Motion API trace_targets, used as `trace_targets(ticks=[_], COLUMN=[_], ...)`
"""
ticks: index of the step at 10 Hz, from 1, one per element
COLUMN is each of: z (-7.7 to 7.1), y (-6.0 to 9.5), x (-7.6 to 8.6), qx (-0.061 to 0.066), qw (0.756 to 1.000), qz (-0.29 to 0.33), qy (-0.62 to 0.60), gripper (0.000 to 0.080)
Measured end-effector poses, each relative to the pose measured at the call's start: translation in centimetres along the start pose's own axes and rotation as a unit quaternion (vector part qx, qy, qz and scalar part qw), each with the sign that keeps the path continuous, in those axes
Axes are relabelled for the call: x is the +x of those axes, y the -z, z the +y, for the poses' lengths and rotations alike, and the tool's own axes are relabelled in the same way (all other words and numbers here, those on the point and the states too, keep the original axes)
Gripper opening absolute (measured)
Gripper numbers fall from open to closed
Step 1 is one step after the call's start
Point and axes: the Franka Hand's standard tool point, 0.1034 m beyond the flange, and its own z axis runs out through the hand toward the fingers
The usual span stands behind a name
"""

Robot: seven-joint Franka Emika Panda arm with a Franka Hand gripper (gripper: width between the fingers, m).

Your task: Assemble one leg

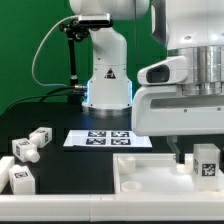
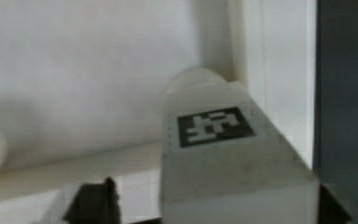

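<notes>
My gripper hangs over the right part of the wide white tray and is closing around a leg, a small white post with a black-and-white tag. In the wrist view the leg is between my dark fingers, and its far end points toward an inner wall of the tray. I cannot tell whether the leg touches the tray. Three loose legs lie on the black table at the exterior view's left: one at the back, one in the middle, one at the front.
The marker board lies flat on the table in front of the robot's white base. A green backdrop stands behind. A black cable hangs at the exterior view's left of the base.
</notes>
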Motion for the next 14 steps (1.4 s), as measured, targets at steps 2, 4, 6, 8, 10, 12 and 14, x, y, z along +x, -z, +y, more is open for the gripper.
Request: trace_targets(ticks=[2, 4, 6, 8, 10, 12, 14], z=[-0.05, -0.17, 0.02, -0.19, -0.27, 0.00, 0.00], y=[-0.02, -0.05, -0.07, -0.16, -0.08, 0.22, 0.09], x=[-0.03, -0.08, -0.09, -0.24, -0.30, -0.16, -0.25], qx=[0.000, -0.001, -0.008, -0.008, -0.005, -0.008, -0.008], qw=[0.998, 0.987, 0.957, 0.868, 0.763, 0.732, 0.688], qz=[0.000, 0.000, -0.006, -0.014, -0.024, -0.033, -0.036], qy=[-0.070, -0.159, -0.289, -0.496, -0.646, -0.680, -0.725], gripper=[0.0285, 0.0285, 0.0285, 0.0285, 0.0287, 0.0287, 0.0287])
